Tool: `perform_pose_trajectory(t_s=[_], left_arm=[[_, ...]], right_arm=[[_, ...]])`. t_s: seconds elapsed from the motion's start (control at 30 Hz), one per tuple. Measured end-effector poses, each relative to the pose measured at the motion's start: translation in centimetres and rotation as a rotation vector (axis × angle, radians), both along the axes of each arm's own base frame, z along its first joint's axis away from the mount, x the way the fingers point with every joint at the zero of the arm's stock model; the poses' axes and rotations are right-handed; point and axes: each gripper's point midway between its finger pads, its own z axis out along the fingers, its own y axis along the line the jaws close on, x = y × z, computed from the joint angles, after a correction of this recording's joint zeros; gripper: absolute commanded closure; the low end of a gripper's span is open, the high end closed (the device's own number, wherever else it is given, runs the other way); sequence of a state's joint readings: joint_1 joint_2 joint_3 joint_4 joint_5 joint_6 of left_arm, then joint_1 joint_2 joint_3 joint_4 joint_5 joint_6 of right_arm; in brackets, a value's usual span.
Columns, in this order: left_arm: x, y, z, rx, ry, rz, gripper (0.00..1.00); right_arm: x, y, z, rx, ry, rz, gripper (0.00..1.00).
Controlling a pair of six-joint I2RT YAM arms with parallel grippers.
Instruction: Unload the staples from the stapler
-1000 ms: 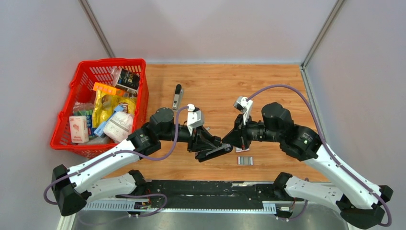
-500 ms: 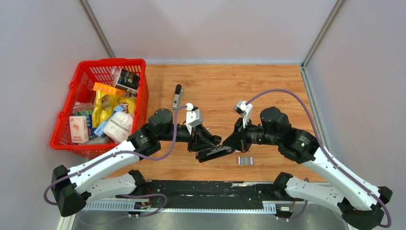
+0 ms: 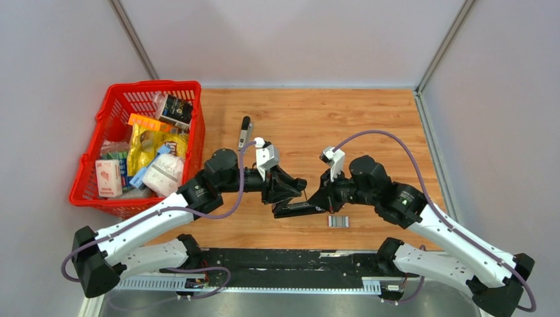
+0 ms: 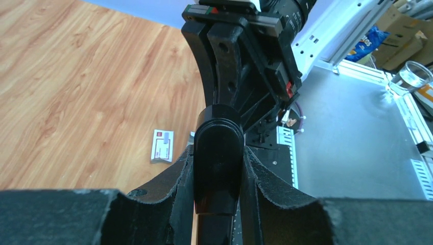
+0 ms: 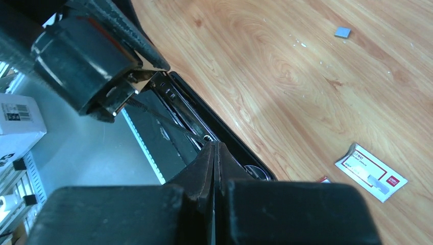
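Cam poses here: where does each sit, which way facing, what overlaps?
Top external: above and behind the bases, looking down at the table; both arms whole.
Left wrist: on left arm, facing the right arm; left gripper clamps the stapler.
Right wrist: on right arm, facing the left gripper; shut right gripper at the open stapler.
Shared: both wrist views show the red-and-white box.

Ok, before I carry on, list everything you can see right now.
table: one, wood-brown, under everything
basket: one, red, table's left side
packets: several, mixed colours, inside the basket
tool: one, black-and-silver, on the wood right of the basket
stapler: one, black, opened, held at centre
boxes: two, one red-and-white, one grey-striped, on the wood by the stapler
small piece: one, grey, on bare wood, unidentifiable
left gripper: one, black, shut on the stapler
right gripper: one, black, shut, tips at the stapler's open channel
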State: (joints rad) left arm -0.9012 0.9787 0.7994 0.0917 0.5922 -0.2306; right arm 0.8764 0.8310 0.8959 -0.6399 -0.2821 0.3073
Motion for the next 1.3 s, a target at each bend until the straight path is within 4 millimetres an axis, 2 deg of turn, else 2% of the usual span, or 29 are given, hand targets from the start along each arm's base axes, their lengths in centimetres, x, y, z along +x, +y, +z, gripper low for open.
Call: perform_pose_trajectory(t_s=[0.23,0.6,0.8,1.3], left_arm=[[1.3,-0.4,-0.8,0.020,0.009,0.054,1.00],[3.4,-0.2,-0.7,0.012,-0.005,0.166,1.00],[4.2,0.2,-0.8,0.001,-0.009,0.219,1.00],[6.4,1.2,-2.3,0.022,0.007,0.368,1.00]], right_arm=[[1.5,0.2,-1.7,-0.028,0.001,-0.063,1.00],[3.7,-0.2,-4.4,-0.045,-0.018,-0.202,1.00],[4.9,-0.5,-5.0,-0.032,-0.038,-0.278,1.00],[7.0,1.4,-7.7,-0.032,0.010,-0.346,1.00]])
